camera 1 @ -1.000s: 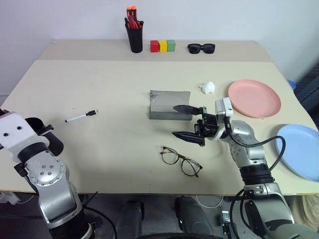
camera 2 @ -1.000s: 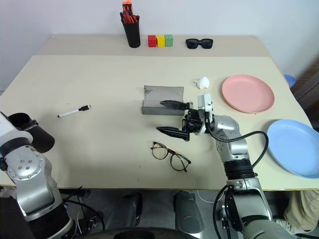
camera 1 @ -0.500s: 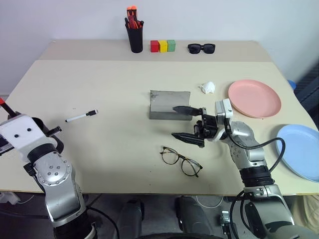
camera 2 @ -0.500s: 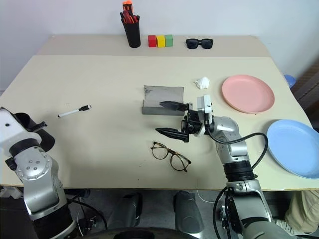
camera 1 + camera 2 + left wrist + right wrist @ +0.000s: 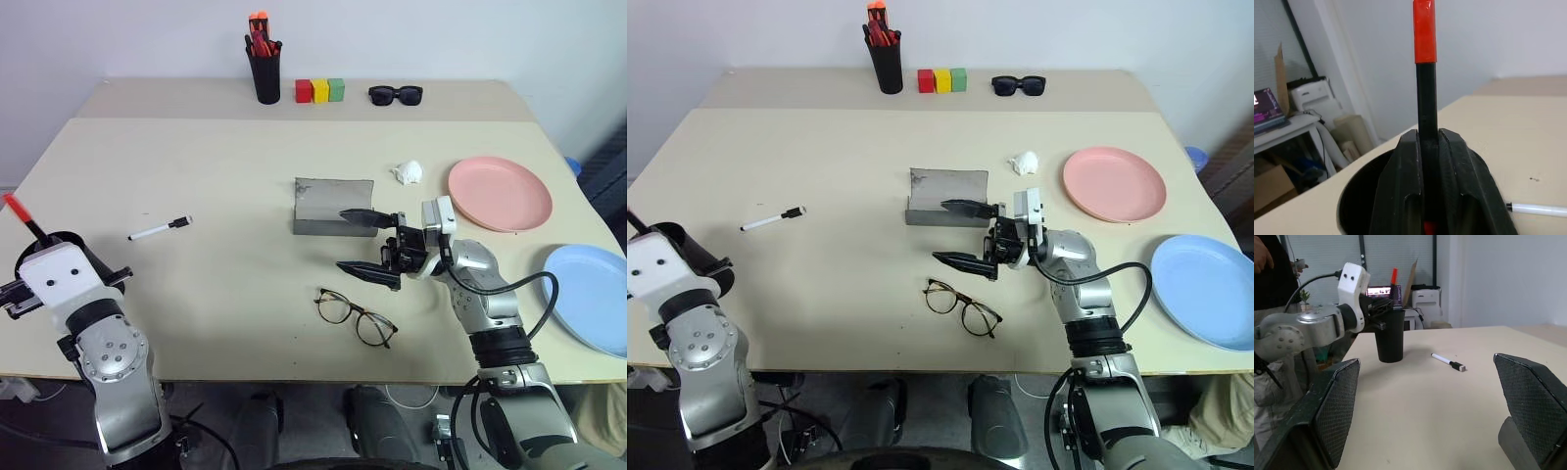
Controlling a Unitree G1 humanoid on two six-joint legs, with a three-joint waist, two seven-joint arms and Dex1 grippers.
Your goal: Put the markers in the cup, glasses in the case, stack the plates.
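Looking toward the near left edge of the beige table (image 5: 225, 147), you find your left gripper (image 5: 1431, 191) at the rim of the large plain black tapered cup (image 5: 1390, 340), its two black fingers (image 5: 1403, 186) pressed against the red-and-black marker (image 5: 1425, 73). That marker stands almost upright, red cap at the top, its long axis running down into the cup's mouth; whether its lower end touches the cup's bottom you cannot tell.

Farther in from the cup lies the white-bodied marker with a black cap (image 5: 160, 229), flat on the table and apart from the cup, its long axis roughly crosswise with the cap end pointing toward the table's middle and slightly away from you.

Your right gripper (image 5: 367, 245) hovers well apart from the cup, near the table's middle, jaws spread wide and grasping nothing, fingers pointing back toward the cup's side. The grey felt-like hinged case (image 5: 333, 207) stands open just beyond it, and the thin dark-rimmed glasses (image 5: 356, 317) lie just on its near side, lenses side by side along a slanted line.

Beyond the right gripper, far from the cup, rest the salmon pink plate (image 5: 500, 193) and the light blue plate (image 5: 593, 297), apart from each other.
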